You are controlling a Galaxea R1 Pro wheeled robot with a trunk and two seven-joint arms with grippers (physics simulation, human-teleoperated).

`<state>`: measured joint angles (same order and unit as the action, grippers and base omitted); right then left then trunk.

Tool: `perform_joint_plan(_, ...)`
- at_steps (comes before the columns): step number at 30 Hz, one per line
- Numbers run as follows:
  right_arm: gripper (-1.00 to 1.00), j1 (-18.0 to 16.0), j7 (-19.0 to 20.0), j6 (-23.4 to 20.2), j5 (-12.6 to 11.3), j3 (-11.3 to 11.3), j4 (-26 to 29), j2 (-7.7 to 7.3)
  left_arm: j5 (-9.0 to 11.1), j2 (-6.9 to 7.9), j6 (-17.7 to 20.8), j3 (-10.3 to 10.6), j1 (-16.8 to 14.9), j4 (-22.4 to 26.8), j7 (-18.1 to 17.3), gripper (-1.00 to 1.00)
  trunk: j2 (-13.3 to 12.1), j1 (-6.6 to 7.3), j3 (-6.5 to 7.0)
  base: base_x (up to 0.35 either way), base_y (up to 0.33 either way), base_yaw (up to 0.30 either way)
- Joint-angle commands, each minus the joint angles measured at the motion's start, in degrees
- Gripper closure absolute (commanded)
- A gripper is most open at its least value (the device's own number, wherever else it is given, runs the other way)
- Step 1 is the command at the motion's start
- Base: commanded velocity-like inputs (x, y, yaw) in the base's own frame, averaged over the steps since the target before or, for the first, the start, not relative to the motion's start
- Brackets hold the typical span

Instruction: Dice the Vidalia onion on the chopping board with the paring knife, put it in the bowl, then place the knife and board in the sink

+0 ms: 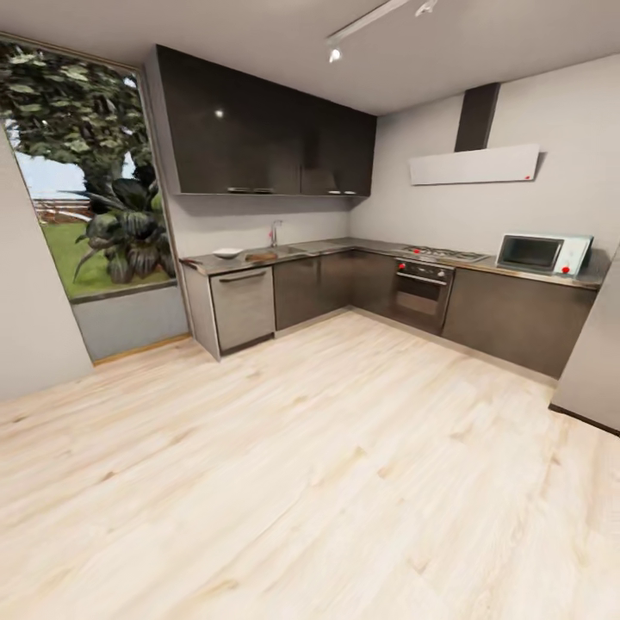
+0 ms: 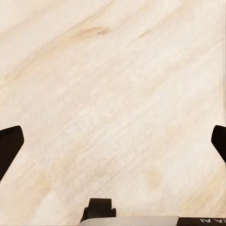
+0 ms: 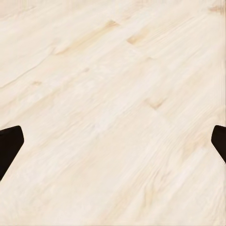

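Note:
Far across the room, the grey countertop [image 1: 331, 246] runs along the back wall. On its left end sits the white bowl [image 1: 227, 253], and beside it lies a brown shape, the chopping board [image 1: 261, 257]. The sink [image 1: 290, 251] with its tap [image 1: 275, 232] lies just right of the board. At this distance I cannot make out the onion or the paring knife. My left gripper [image 2: 113, 146] is open over bare wooden floor, its dark fingertips [image 2: 9, 146] wide apart. My right gripper [image 3: 113, 146] is open too, with nothing between its fingertips [image 3: 9, 146].
Pale wooden floor [image 1: 310, 465] stretches between me and the cabinets. A dishwasher front [image 1: 243, 307] stands under the bowl. A hob and oven [image 1: 424, 284] and a microwave [image 1: 541, 253] are on the right run. A tall window [image 1: 86, 215] is at left, a grey panel [image 1: 594, 362] at right.

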<state>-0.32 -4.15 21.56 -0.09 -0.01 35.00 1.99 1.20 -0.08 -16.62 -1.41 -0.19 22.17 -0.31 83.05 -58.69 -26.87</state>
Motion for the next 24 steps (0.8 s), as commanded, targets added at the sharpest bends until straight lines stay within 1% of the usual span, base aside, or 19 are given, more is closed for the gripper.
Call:
perform_joint_plan(1, -1.00, -0.03, -0.16, 0.14, 0.00, 0.01, -0.02, 0.02, 0.12, -0.01, -0.17, -0.09, -0.02, -0.02, -0.04, -1.00, 0.02, -0.03, -0.06, 0.345, 0.000, -0.242)
perform_joint_plan(11, -1.00, -0.03, -0.16, 0.14, 0.00, 0.01, -0.02, 0.02, 0.12, -0.01, -0.17, -0.09, 0.01, -0.02, -0.04, -1.00, 0.02, -0.03, -0.06, 0.345, 0.000, -0.223)
perform_joint_plan(24, -1.00, -0.03, -0.16, 0.14, 0.00, 0.01, -0.02, 0.03, 0.12, -0.01, -0.17, -0.09, 0.01, -0.02, -0.04, -1.00, 0.02, -0.03, -0.06, 0.345, 0.000, -0.090)
